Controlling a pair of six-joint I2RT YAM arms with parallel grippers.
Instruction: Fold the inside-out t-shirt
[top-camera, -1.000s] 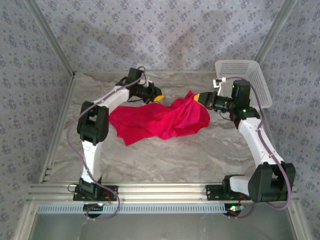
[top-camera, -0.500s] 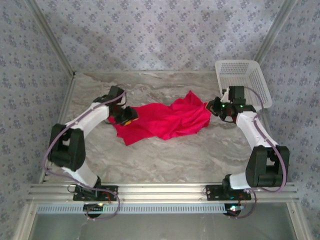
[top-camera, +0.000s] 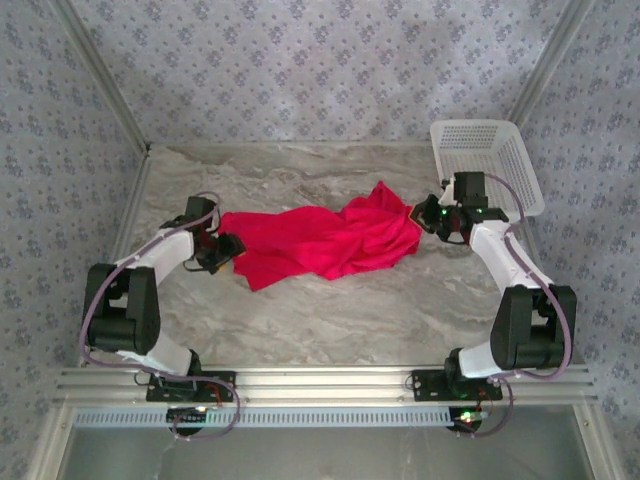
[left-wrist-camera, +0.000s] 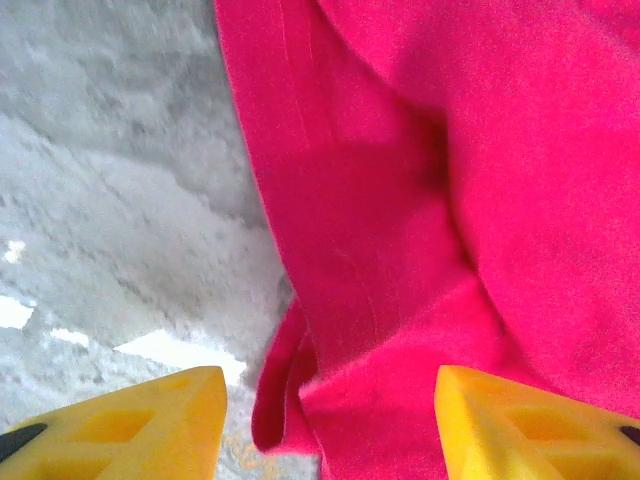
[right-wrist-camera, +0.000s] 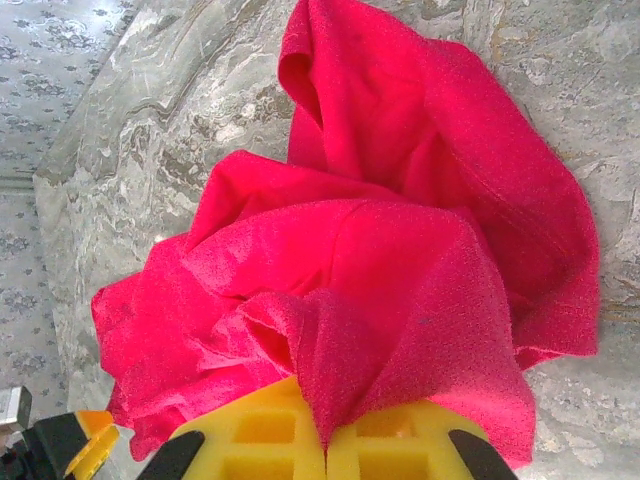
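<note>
Position: the t-shirt (top-camera: 320, 240) lies bunched at mid-frame on the table (top-camera: 330, 320), long axis left to right. The right gripper (top-camera: 420, 215) is clenched on its right end. The left gripper (top-camera: 228, 250), jaws parted and holding nothing, sits at the left edge, nearer that free end.

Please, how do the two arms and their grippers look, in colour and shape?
The left arm and right arm have white links, black joints and a loose purple-grey cable each. The left gripper and right gripper have yellow fingers moulded with square pockets.
</note>
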